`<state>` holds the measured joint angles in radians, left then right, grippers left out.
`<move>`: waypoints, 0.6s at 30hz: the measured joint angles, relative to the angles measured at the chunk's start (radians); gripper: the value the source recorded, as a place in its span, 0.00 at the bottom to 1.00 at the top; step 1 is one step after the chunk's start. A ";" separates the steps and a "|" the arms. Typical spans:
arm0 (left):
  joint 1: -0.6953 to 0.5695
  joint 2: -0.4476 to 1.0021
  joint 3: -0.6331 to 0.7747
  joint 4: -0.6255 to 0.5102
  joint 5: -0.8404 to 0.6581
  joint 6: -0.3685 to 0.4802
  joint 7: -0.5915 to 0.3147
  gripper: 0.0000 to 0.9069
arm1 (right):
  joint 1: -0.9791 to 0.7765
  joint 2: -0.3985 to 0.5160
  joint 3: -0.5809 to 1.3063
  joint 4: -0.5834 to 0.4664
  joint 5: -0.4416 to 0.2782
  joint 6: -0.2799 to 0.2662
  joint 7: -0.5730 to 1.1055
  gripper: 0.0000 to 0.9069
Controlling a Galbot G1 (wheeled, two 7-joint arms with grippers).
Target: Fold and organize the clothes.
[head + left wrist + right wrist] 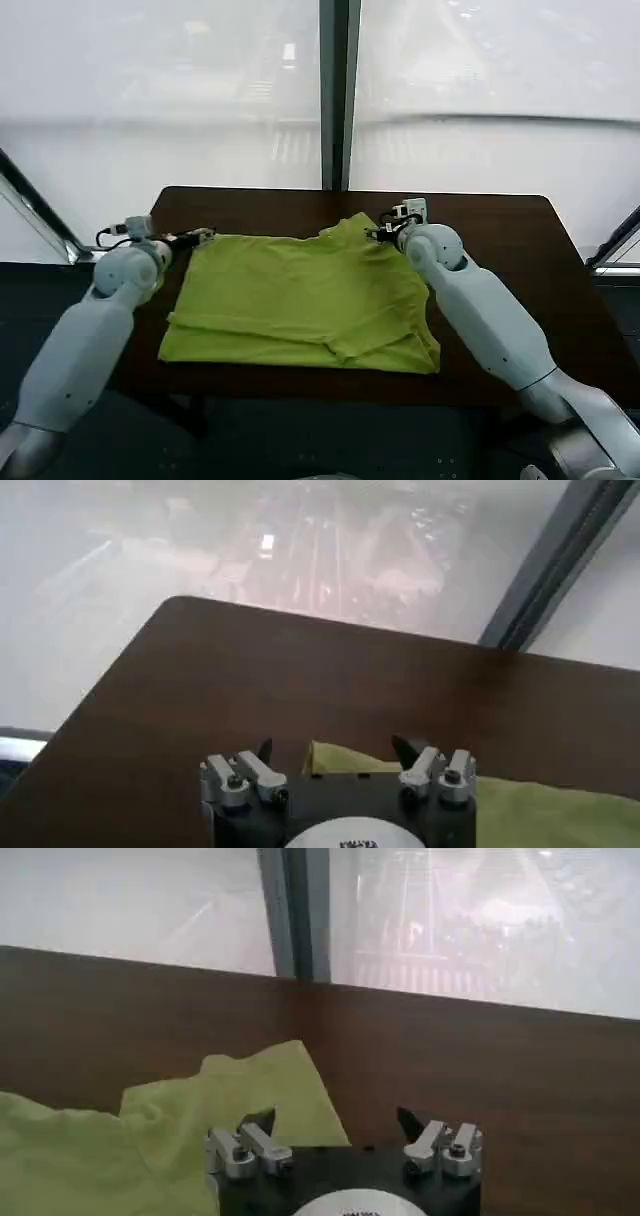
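Daylight enters through the frosted window (480,60) behind the table (500,230). The glass is bright and washed out, with faint streaks showing through as haze. The dark tabletop carries a soft, pale sheen along its far edge and no hard glare. The T-shirt (300,300) is evenly lit; its folds cast shallow shadows only. The floor beneath the table stands dim. In both wrist views the scene beyond the glass is blurred and milky, while the tabletop is rendered fairly sharp. The window frame (335,90) reads as a dark bar against the glare.
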<state>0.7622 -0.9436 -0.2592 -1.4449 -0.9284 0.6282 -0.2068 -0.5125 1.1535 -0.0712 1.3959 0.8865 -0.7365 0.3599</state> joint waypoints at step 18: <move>-0.004 -0.017 0.007 0.022 0.024 -0.011 0.023 0.15 | 0.000 0.017 0.001 -0.023 -0.008 0.000 -0.010 0.06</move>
<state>0.7584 -0.9606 -0.2523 -1.4228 -0.9043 0.6173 -0.1837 -0.5126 1.1705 -0.0704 1.3727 0.8786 -0.7360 0.3497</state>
